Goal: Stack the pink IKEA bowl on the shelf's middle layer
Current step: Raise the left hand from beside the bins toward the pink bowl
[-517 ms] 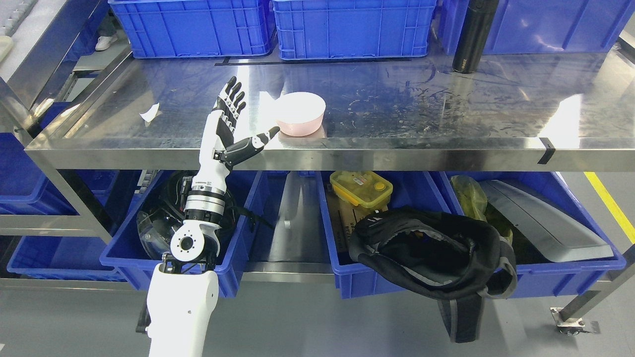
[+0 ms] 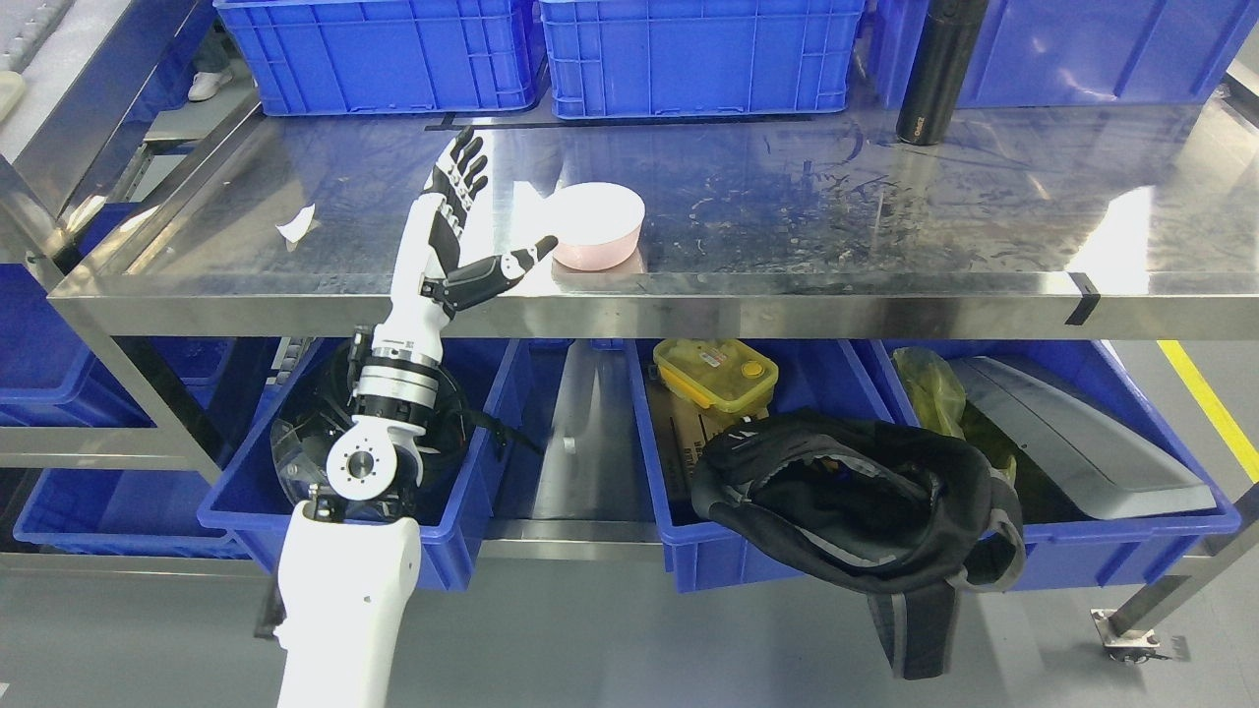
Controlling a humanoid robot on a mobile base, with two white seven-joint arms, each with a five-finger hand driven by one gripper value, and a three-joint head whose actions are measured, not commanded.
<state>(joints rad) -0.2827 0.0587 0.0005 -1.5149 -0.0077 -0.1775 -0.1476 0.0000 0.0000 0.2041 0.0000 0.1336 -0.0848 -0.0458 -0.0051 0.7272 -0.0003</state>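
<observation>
Since half a second ago my left hand [image 2: 454, 221] has crept up and a little further over the steel shelf [image 2: 787, 211], and the whole arm has slid slightly left at the bottom of the picture; the pink bowl [image 2: 596, 225] has not budged. Fingers are spread wide and pointing away from me, thumb [image 2: 511, 264] stuck out sideways with its tip just at the bowl's near left side. From this angle I can't say whether it touches. The hand grips nothing.

The bowl sits upright near the front edge of the shelf, alone. I see no second bowl for it to go onto, so I can't judge what "stacked" should look like here. Either the bowl has just been set down and I'm letting go, or the grasp hasn't started; the pictures don't settle it. My guess leans toward placed.

My right arm isn't showing. Blue crates [image 2: 531, 49] line the back, a black bottle [image 2: 934, 74] stands well to the right.
</observation>
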